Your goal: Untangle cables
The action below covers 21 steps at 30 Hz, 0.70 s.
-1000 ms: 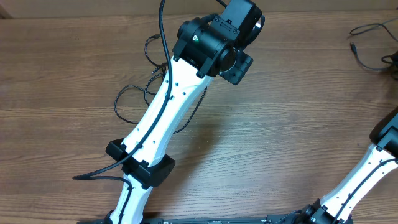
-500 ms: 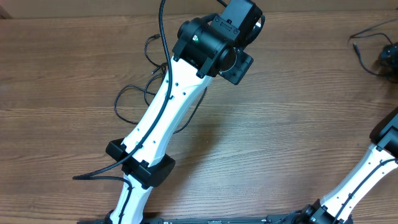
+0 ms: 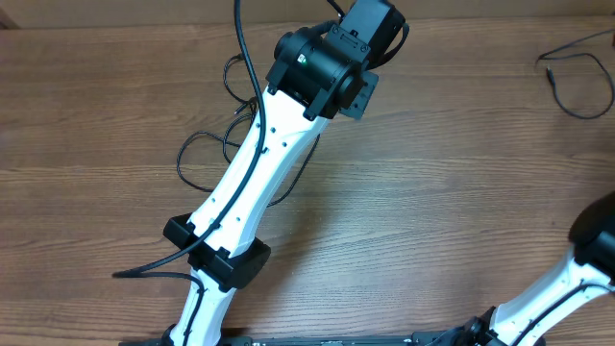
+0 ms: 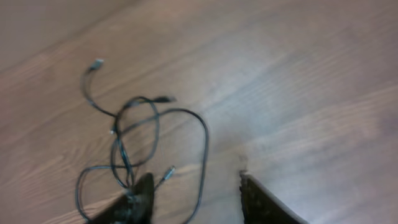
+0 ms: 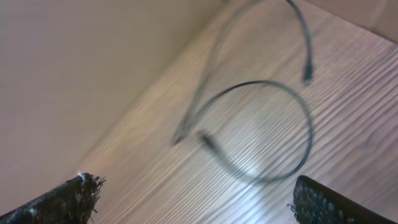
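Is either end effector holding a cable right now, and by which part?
Neither holds anything. The left end effector is open above the tangled cables, and the right end effector is open above a separate loose cable.

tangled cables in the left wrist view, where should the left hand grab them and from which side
Grip the wide outer loop at the right edge of the tangled cables in that view: there one strand lies alone and flat on the wooden table, clear of the crossings. Come straight down with the open left hand, a finger on each side of the strand.
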### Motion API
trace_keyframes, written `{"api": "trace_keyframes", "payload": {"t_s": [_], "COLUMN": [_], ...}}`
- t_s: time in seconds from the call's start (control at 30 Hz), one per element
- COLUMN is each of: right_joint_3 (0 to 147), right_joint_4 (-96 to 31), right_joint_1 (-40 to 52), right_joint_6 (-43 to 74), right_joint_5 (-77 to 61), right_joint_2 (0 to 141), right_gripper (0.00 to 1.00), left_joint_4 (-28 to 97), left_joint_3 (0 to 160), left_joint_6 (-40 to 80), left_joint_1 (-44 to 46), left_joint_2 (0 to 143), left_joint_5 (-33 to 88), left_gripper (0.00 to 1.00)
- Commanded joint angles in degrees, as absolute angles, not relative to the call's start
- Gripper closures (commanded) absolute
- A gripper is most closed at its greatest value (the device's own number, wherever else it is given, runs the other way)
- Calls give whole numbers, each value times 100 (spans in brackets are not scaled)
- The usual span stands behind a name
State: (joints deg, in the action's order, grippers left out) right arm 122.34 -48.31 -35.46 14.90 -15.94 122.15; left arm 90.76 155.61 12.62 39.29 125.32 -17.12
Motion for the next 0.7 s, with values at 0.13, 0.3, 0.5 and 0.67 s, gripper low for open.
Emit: {"api": "trace_keyframes", "payload": {"t_s": [0.13,0.3,0.5,0.67], "right_joint_3": [12265,12241,12241,12221], "right_joint_4": [-6093,-6639,-6707,-6694], "right_joint_1": [-2231,-950,464,1538], "right_joint_6": [1479,1219,1243,1238], "right_joint_5": [-1981,-1931,-1831,-1844], "right_joint_2": [11622,11622,11620,11622], "right_gripper": [0,0,0,0], "left_joint_4": [8879,8665,8353,8523], "left_joint_3": [15594,15697,15740,15740], "left_joint_6": [2228,2488,2467,2377], "left_joint_1": [3712,3175,2095,891], "left_joint_2": [12390,12134,11579,11063], "left_joint_5": [-3020,-2952,-2388,-1929], "left_gripper": [12,0,0,0]}}
